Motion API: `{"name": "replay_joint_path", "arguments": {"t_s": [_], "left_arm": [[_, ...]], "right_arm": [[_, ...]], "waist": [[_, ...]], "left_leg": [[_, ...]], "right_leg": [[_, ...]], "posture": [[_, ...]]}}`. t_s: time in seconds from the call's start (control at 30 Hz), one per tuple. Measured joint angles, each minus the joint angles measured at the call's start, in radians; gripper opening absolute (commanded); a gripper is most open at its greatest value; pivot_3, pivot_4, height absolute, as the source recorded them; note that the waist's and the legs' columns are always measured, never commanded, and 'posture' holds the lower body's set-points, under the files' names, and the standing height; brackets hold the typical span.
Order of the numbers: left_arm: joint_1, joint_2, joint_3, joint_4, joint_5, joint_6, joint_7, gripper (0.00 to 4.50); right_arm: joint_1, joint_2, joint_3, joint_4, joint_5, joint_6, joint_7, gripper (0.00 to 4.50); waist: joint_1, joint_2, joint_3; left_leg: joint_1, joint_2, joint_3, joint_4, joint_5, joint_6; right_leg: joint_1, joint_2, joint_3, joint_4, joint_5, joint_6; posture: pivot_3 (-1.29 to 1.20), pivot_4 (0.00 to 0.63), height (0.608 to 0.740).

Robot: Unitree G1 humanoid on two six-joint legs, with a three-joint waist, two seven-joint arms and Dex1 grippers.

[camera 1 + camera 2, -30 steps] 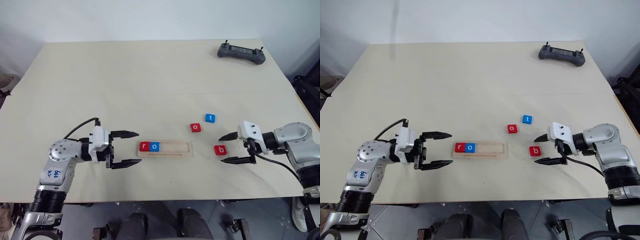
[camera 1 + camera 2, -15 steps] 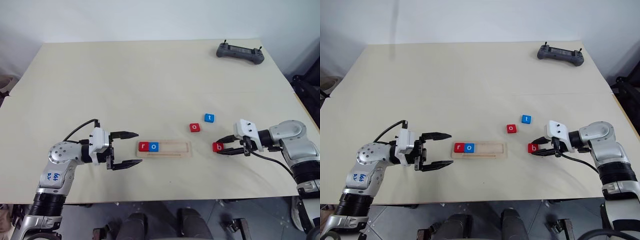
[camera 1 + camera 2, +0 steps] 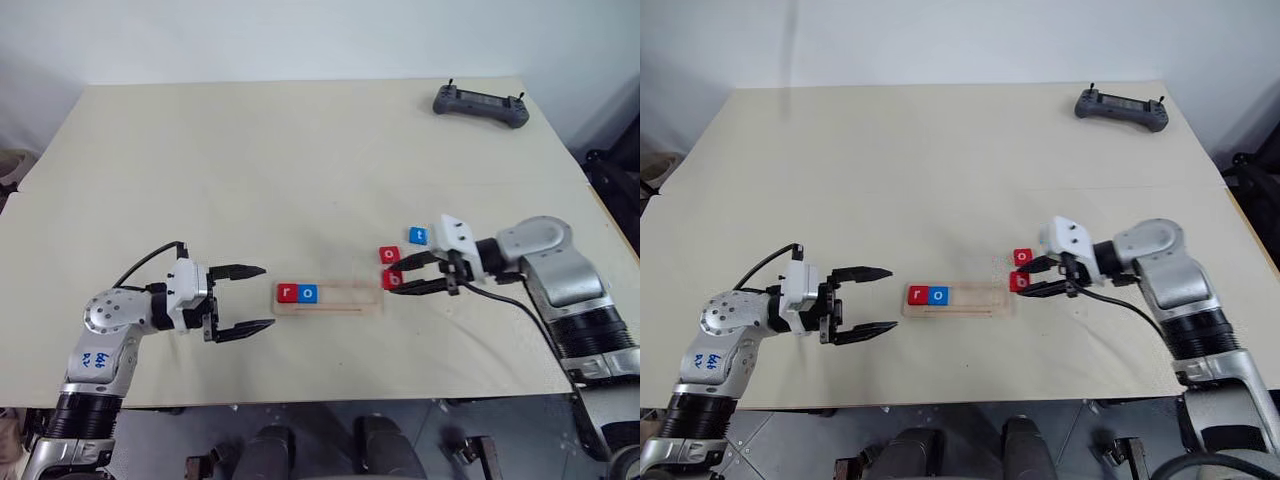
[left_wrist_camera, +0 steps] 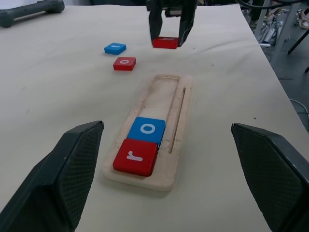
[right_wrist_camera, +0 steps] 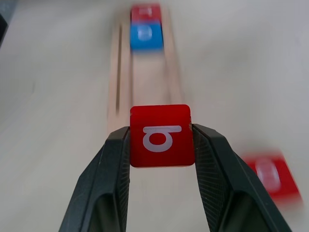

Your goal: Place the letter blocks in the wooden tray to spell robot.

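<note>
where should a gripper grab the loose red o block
By two opposite side edges, coming from above. The red o block lies flat on the table, so only its thin edges offer purchase. The blue t block sits close by, so mind that side.

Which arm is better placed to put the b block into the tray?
Right. Its tool is shut on the red b block by the wooden tray's free end; the left tool is open at the far end.

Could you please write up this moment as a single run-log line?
right gripper: shut on red b block, at tray's free end | left gripper: open, empty | tray: r, o | table: o, t
</note>
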Motion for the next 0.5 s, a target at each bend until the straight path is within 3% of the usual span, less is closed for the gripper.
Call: {"name": "replay_joint_path", "arguments": {"t_s": [0.27,0.5], "left_arm": [[0.031,0.008,0.018,0.001,0.001,-0.021,0.002,4.50],[0.060,0.008,0.021,0.000,0.001,-0.024,0.012,4.50]], "right_arm": [[-0.065,0.140,0.129,-0.043,-0.059,0.160,-0.139,1.46],[-0.069,0.169,0.194,-0.056,-0.077,0.219,-0.181,1.46]], "waist": [[0.001,0.000,0.000],[-0.001,0.000,0.000]], "left_leg": [[-0.001,-0.001,-0.001,0.000,0.000,0.000],[-0.001,-0.001,-0.001,0.000,0.000,0.000]], "right_leg": [[-0.001,0.000,0.000,0.001,0.000,0.000],[-0.002,0.000,0.000,0.001,0.000,0.000]], "posture": [[0.00,0.150,0.740],[0.00,0.150,0.740]]}}
